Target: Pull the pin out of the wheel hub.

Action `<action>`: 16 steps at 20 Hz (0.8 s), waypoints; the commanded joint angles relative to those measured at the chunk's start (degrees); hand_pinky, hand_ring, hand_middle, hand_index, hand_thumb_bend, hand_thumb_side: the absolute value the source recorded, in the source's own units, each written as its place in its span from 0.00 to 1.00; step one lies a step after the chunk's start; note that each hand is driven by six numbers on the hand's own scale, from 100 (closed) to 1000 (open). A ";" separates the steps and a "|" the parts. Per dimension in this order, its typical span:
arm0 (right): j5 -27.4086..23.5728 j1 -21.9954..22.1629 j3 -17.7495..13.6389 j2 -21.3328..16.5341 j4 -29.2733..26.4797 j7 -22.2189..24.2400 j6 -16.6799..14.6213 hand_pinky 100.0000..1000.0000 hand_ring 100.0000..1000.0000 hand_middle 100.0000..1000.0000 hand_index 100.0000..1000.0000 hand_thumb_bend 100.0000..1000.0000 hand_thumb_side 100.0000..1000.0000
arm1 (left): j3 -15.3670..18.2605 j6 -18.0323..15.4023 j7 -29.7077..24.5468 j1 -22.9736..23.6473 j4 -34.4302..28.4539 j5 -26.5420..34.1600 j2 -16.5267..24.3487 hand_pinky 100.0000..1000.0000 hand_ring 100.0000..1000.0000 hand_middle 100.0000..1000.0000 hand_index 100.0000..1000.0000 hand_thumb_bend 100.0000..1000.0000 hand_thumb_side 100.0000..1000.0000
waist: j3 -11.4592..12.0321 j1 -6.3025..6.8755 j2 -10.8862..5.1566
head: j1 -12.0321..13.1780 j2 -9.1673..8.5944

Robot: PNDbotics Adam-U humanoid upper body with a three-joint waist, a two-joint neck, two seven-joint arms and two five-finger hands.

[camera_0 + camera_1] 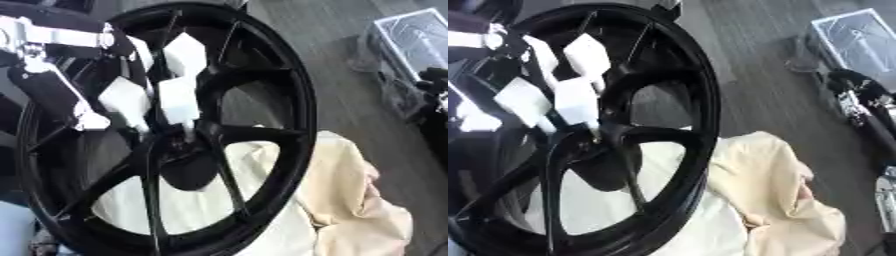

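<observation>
Filling most of our view is the black wheel (pixel 262 125), spokes fanning out, lying on a cream cloth (pixel 350 200) over the grey floor (pixel 332 60). Our left hand (pixel 144 97) comes in from the upper left, its fingers (pixel 179 102) spread apart over the wheel. They are beside the white block-headed pins (pixel 188 131) standing around the hub. At the right edge we glimpse our right hand (pixel 859 102); its fingers we cannot tell.
</observation>
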 commanded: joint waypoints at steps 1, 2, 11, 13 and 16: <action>0.28 -0.09 -0.10 -0.58 -1.35 -0.22 -0.03 1.00 0.91 0.85 0.84 0.00 0.55 | 0.48 1.21 -0.86 -0.91 -0.19 -0.79 0.89 0.54 0.55 0.60 0.67 0.23 0.00 | 0.00 -0.58 -0.77 | -0.19 -0.11; 0.31 -0.07 -0.10 -0.57 -1.35 -0.23 -0.03 1.00 0.91 0.85 0.84 0.00 0.55 | 0.54 1.21 -0.86 -0.89 -0.31 -0.98 0.93 0.54 0.54 0.59 0.66 0.23 0.00 | 0.02 -0.58 -0.77 | -0.20 -0.12; 0.39 -0.03 -0.09 -0.53 -1.35 -0.35 -0.01 1.00 0.91 0.85 0.84 0.00 0.55 | 0.64 0.75 -0.86 -0.71 -0.95 -2.07 1.01 0.47 0.48 0.53 0.60 0.21 0.00 | 0.02 -0.59 -0.70 | -0.32 -0.11; 0.48 -0.02 -0.07 -0.49 -1.35 -0.33 0.01 1.00 0.91 0.85 0.84 0.00 0.55 | 0.94 0.84 -0.86 -0.68 -1.34 -2.13 1.13 0.45 0.47 0.52 0.59 0.19 0.00 | 0.03 -0.58 -0.67 | -0.37 -0.09; 0.55 0.02 -0.07 -0.46 -1.35 -0.32 0.03 1.00 0.91 0.85 0.84 0.00 0.55 | 1.68 1.10 -0.86 -0.71 -2.12 -2.70 1.28 0.43 0.44 0.49 0.56 0.18 0.00 | 0.08 -0.59 -0.67 | -0.41 -0.07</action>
